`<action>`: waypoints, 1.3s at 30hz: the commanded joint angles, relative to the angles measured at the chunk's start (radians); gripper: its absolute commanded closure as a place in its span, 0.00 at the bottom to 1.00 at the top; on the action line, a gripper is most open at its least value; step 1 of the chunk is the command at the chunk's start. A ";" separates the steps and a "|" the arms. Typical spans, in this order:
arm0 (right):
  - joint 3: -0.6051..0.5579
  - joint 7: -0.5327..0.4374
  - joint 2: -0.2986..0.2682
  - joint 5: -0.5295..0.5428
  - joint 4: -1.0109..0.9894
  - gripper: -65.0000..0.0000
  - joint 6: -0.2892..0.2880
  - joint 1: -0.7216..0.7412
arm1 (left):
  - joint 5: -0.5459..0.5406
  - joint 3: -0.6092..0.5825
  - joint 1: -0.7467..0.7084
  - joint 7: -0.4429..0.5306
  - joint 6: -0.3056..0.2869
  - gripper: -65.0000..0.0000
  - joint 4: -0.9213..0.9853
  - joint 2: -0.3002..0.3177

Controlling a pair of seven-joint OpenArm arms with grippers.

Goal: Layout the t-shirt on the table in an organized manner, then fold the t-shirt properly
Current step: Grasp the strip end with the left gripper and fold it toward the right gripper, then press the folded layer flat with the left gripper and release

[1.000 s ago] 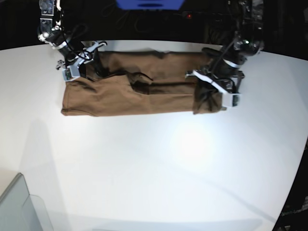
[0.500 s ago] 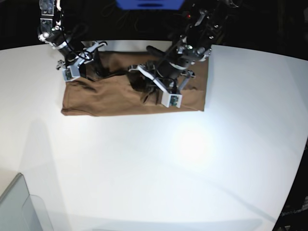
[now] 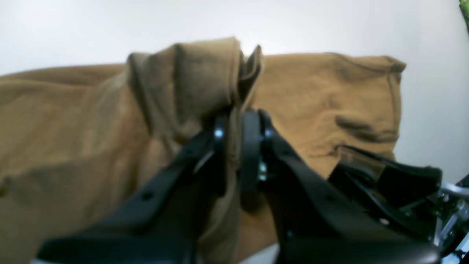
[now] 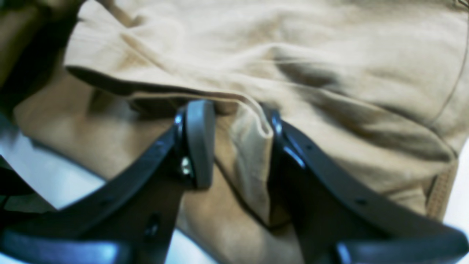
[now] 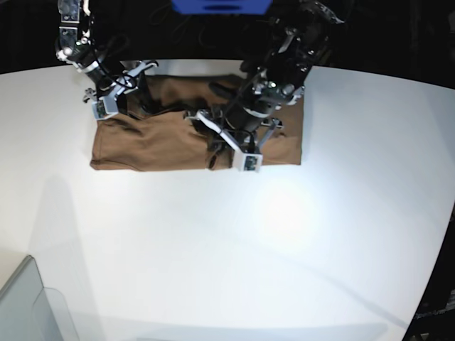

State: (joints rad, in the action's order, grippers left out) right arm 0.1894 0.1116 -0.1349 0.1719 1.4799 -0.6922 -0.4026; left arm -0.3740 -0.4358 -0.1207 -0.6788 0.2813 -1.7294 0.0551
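The brown t-shirt (image 5: 142, 142) lies as a long folded band at the far side of the white table (image 5: 213, 249). My left gripper (image 5: 222, 142) is over the shirt's middle, shut on a bunched fold of cloth; the left wrist view shows its gripper (image 3: 236, 128) pinching the t-shirt (image 3: 329, 91). My right gripper (image 5: 135, 99) rests at the shirt's far left corner. In the right wrist view its gripper (image 4: 238, 143) is open, jaws apart around a raised fold of the t-shirt (image 4: 293, 44). No white tag shows.
A grey translucent bin corner (image 5: 28, 305) sits at the near left. A blue object (image 5: 220, 6) stands beyond the table's far edge. The table's curved edge (image 5: 434, 284) runs down the right side.
My left gripper has carried the shirt's right end leftwards over the middle, so the right part is now doubled over. My right gripper has stayed in place.
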 commanded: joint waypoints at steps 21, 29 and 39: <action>0.025 0.026 -0.006 -0.013 0.009 0.59 -0.006 -0.006 | -0.073 -0.033 0.048 0.021 -0.017 0.49 -0.011 -0.010; 0.150 0.032 0.056 -0.016 0.043 0.44 -0.006 0.021 | -0.185 -0.028 0.029 0.021 -0.014 0.49 -0.189 0.101; 0.213 0.033 0.103 -0.016 0.178 0.43 -0.006 0.012 | -0.196 0.002 0.025 0.023 -0.015 0.49 0.068 0.144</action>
State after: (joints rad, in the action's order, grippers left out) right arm 0.3977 0.1749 -0.0261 0.1349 1.6367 -0.6983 -0.3889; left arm -0.5636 -0.4343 -0.1081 -0.6609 0.2718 -1.6428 0.2035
